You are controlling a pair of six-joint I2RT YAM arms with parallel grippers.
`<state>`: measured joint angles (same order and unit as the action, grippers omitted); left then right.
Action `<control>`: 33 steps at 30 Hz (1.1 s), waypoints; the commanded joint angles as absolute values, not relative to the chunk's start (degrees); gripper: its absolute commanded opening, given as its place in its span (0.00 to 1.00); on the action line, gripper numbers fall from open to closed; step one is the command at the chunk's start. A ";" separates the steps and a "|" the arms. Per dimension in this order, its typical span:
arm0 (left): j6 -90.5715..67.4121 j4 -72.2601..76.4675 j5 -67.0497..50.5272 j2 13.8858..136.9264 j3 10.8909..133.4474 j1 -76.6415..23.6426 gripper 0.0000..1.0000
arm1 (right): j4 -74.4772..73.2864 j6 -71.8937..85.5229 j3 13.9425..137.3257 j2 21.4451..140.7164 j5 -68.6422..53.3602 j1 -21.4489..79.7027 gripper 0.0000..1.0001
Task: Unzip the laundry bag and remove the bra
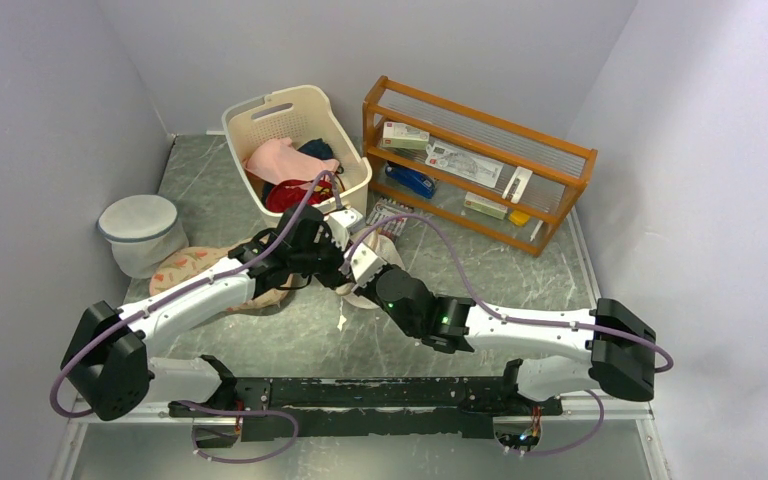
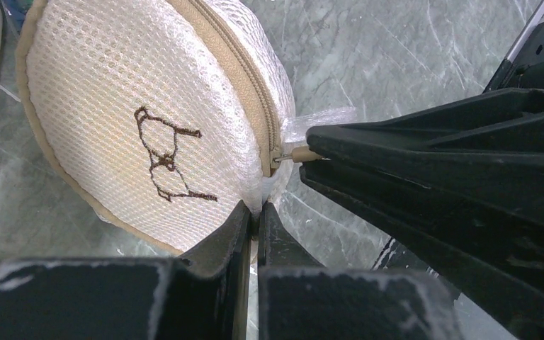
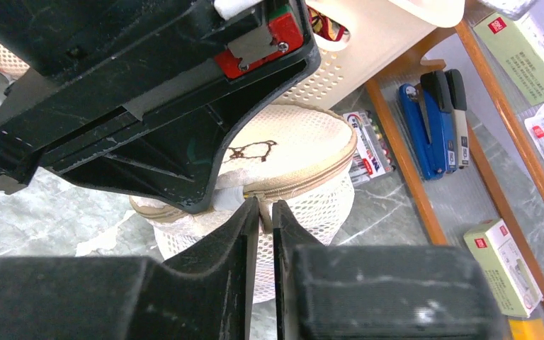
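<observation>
left gripper: fingers pressed together, pinching a fold of mesh on the side wall of the laundry bag, just below the zip line. right gripper: fingers nearly touching, nipped on the zip pull. it comes in from the opposite side, tips just beside the left gripper's.

zipper runs away from the pull round the bag's rim. teeth are shut along every stretch that shows (far side is hidden). the bag's flat top faces the left wrist camera and carries the dark brown bra outline, off to the left of the left fingers. contents of the bag can't be made out through the mesh.

the bag sits on the grey marble table, between the two grippers, and is mostly hidden under both wrists in the top view.

further out from the right gripper:
- cream basket just behind the bag
- pack of pens lying beside the bag on its right
- wooden rack beyond that, holding a blue stapler and small boxes

well off to the left arm's outer side, near the wall, stands a white round mesh bag with a grey-blue rim.
</observation>
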<state>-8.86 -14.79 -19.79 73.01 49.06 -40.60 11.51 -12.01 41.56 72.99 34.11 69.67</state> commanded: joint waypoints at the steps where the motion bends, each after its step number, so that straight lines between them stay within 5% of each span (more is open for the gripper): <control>1: -9.32 -13.76 -21.76 73.56 50.64 -40.34 0.07 | 11.66 -11.02 41.56 71.49 35.30 69.18 0.09; 6: -9.32 -13.77 -21.84 73.65 50.62 -40.32 0.07 | 11.73 -10.99 41.68 71.74 34.74 68.92 0.00; 30: -9.17 -13.50 -22.84 73.64 50.56 -40.25 0.07 | 13.01 -8.89 41.22 72.31 27.81 65.25 0.05; 33: -9.08 -13.49 -22.73 73.61 50.60 -40.25 0.07 | 12.76 -8.88 41.21 72.18 27.52 65.20 0.00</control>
